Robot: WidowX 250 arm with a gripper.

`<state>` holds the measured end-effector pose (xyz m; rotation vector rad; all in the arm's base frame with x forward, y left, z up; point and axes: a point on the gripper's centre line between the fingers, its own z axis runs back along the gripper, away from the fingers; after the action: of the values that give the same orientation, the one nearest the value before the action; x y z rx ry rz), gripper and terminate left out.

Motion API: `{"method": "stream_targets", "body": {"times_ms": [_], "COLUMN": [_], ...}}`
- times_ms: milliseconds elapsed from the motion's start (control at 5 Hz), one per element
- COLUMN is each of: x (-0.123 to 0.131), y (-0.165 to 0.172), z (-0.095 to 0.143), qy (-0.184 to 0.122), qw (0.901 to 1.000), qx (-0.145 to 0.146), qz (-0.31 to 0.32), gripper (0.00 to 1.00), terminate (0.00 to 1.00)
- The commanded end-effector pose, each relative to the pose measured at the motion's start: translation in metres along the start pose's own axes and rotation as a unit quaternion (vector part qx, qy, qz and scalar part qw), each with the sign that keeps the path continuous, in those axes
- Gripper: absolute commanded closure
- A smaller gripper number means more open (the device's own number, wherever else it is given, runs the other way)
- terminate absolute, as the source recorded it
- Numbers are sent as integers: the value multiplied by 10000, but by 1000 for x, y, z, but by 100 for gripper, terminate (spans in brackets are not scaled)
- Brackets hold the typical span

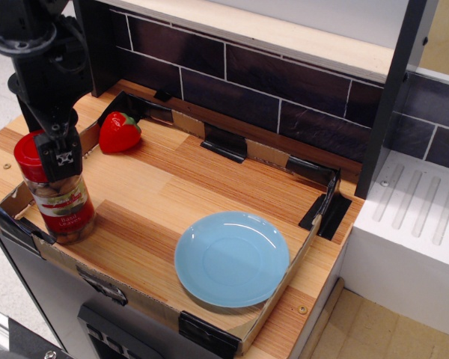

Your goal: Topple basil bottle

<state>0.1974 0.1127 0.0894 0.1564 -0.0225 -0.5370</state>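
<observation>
Clear round basil bottle stands upright at the wooden worktop's front-left corner, black gripper over its red lid; can't tell jaw width.

On the wooden counter there is one basil bottle, standing near the front-left corner, and one red strawberry-like toy toward the back-left corner. One blue plate lies near the front edge, toward the right. One black gripper is in view, over the left edge at the bottle's lid.
</observation>
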Motion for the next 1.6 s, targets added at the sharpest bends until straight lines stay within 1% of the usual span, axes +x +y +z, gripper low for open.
{"method": "stream_targets", "body": {"times_ms": [0, 200, 400, 600, 800, 1000, 1200, 1400], "x": [-3, -3, 3, 17, 32, 44, 56, 68], "y": [9, 12, 13, 7, 1, 0, 1, 4], "z": [3, 5, 13, 16, 9, -5, -17, -26], "qy": [-87, 56, 534, 1186, 1482, 1685, 1588, 1141], "qw": [9998, 9998, 9980, 9903, 9842, 9797, 9811, 9885], "qx": [201, 161, 341, 668, 861, 943, 905, 795], "qz": [-12, -118, 58, 287, 443, 539, 637, 598], "gripper": [0, 100, 100, 100, 100, 100, 100, 100], "terminate": [0, 0, 0, 0, 0, 0, 0, 0]}}
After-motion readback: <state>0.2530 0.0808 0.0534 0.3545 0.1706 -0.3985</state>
